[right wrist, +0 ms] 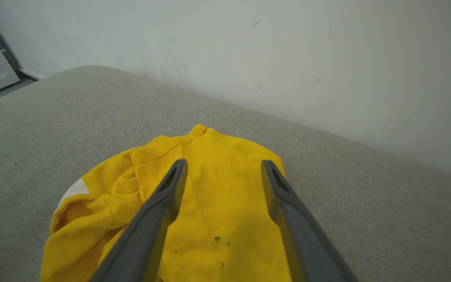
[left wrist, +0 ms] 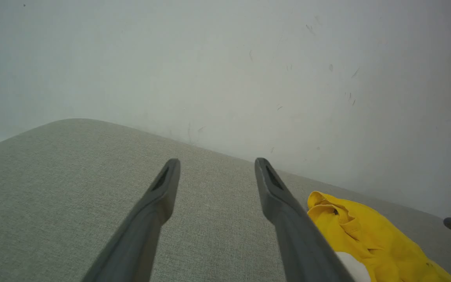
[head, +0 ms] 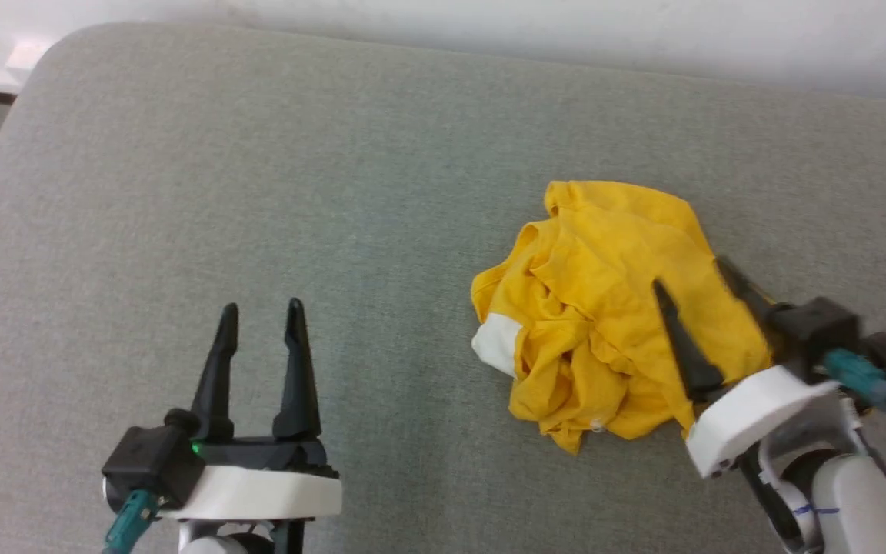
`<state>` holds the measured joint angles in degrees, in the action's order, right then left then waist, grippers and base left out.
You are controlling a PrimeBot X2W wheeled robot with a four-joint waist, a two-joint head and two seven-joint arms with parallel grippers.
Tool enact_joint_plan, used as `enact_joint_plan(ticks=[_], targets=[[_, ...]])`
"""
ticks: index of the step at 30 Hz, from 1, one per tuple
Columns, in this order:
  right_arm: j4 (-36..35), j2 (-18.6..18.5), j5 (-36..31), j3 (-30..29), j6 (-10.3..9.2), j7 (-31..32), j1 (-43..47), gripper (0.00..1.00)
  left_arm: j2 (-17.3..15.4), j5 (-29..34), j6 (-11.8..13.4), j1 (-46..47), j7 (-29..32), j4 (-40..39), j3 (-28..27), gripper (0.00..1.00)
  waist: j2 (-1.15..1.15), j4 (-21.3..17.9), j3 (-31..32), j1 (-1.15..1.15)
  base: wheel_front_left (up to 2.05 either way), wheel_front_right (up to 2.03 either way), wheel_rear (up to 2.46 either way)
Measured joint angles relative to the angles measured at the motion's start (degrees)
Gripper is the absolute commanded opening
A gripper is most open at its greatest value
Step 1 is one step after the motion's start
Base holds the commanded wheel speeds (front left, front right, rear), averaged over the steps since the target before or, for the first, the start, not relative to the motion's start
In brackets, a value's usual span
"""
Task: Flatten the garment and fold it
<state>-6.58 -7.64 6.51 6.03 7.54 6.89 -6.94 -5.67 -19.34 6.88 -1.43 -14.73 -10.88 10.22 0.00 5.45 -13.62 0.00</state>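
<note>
The T-shirt [head: 604, 308] lies crumpled in a heap on the grey upholstered cushion [head: 335, 154]. The cloth is bright yellow, with a white patch [head: 497, 342] showing at the edge of the heap that faces the left gripper [head: 262, 305].

Right gripper [head: 689, 273]: jaws spread wide, nothing between them. In the head view both fingers point over the nearer part of the heap. In the right wrist view the right gripper [right wrist: 224, 162] has yellow cloth [right wrist: 147, 172] under both fingers, in the gap between them and beyond the tips, where a ribbed hem [right wrist: 163, 147] crosses ahead of the jaws. A few small dark marks [right wrist: 217, 239] sit on the cloth inside the gap. Whether the fingertips touch the cloth cannot be told.

Left gripper: jaws spread wide, empty. It stands well apart from the heap, with bare cushion between and ahead of its fingers. In the left wrist view the left gripper [left wrist: 217, 160] has the T-shirt [left wrist: 350, 231] outside its right-hand finger, not between the jaws. Ahead of the tips the cushion ends at a pale wall [left wrist: 210, 58].
</note>
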Motion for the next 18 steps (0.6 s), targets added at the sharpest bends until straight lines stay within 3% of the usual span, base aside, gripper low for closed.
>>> enact_joint_plan(ticks=[7,13,14,15,17,18], targets=[[6.35,-4.09,0.62,6.92,0.00,7.40,0.02,1.00,1.70,0.73,-2.12,0.50,0.00,2.86,-0.45,1.00,0.00,2.76,-0.07,0.00,0.00,0.00,0.00],[10.44,-5.35,0.66,8.68,0.00,8.43,0.32,1.00,2.13,0.90,-2.90,0.47,0.00,4.32,-0.63,1.00,0.00,5.18,0.41,0.00,0.00,0.00,0.00],[10.82,-5.09,0.49,8.11,0.00,8.11,0.33,0.96,2.21,0.92,-3.14,0.44,0.00,4.47,-0.66,1.00,0.00,5.49,0.57,0.00,0.00,0.00,0.00],[10.94,-4.53,0.42,7.26,0.00,7.64,0.32,0.44,2.25,0.97,-3.27,0.41,0.00,4.61,-0.71,1.00,0.00,5.70,0.81,0.00,0.00,0.00,0.00],[10.78,-3.68,-0.10,6.23,0.00,6.89,0.29,0.00,2.33,0.98,-3.28,0.39,0.00,4.74,-0.79,1.00,0.00,5.94,1.35,0.00,0.00,0.00,0.00],[10.50,-3.12,-0.10,5.63,0.01,6.43,0.27,0.00,2.36,1.09,-3.28,0.34,0.00,4.78,-0.88,1.00,0.00,5.99,1.61,-0.01,0.00,0.00,0.00]])
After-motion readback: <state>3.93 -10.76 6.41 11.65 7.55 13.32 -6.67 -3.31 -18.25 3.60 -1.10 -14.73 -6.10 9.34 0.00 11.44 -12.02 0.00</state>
